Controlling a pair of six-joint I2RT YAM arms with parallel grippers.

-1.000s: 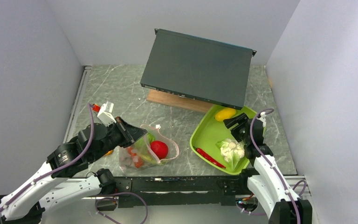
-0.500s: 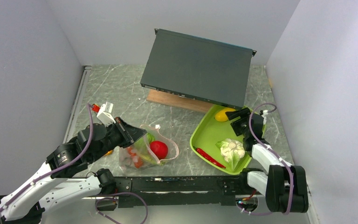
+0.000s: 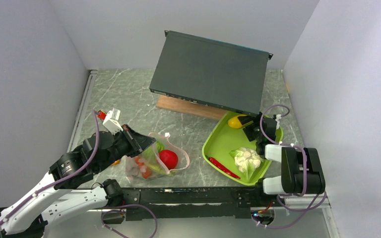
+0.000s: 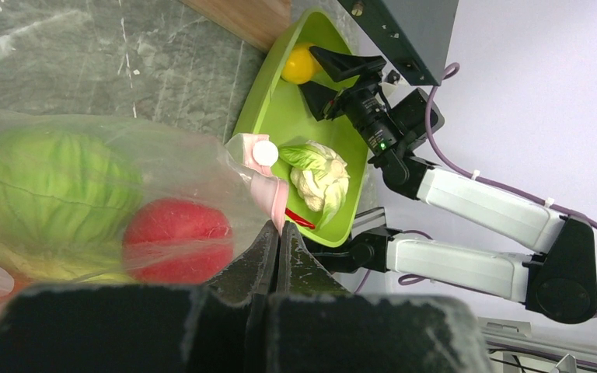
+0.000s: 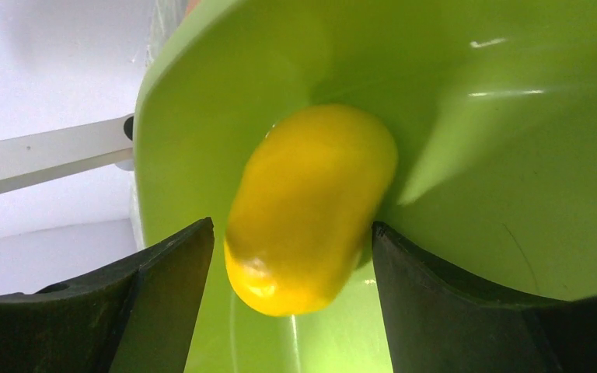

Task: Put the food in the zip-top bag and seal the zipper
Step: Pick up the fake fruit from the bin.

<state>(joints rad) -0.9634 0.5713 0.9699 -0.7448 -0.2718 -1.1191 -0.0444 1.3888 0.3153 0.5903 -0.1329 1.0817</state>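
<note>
The clear zip-top bag (image 3: 151, 161) lies at front left with a red tomato (image 3: 169, 158) and a green cabbage (image 4: 50, 186) inside; its pink zipper (image 3: 184, 154) rims the open mouth. My left gripper (image 3: 140, 141) is shut on the bag's pink edge (image 4: 277, 203), holding the mouth up. My right gripper (image 3: 250, 126) is open, its jaws either side of the yellow fruit (image 5: 311, 202) at the tray's far end, apart from it. The white cauliflower (image 3: 246, 159) and red chili (image 3: 223, 167) lie in the lime-green tray (image 3: 217, 144).
A dark flat box (image 3: 211, 72) leans on a wooden block (image 3: 183, 108) just behind the tray. A small white and red part (image 3: 110, 118) is mounted on my left arm. Grey walls close in on both sides.
My right gripper has moved away from the cauliflower to the tray's far end and now straddles the yellow fruit. The left gripper and the bag have not moved.
</note>
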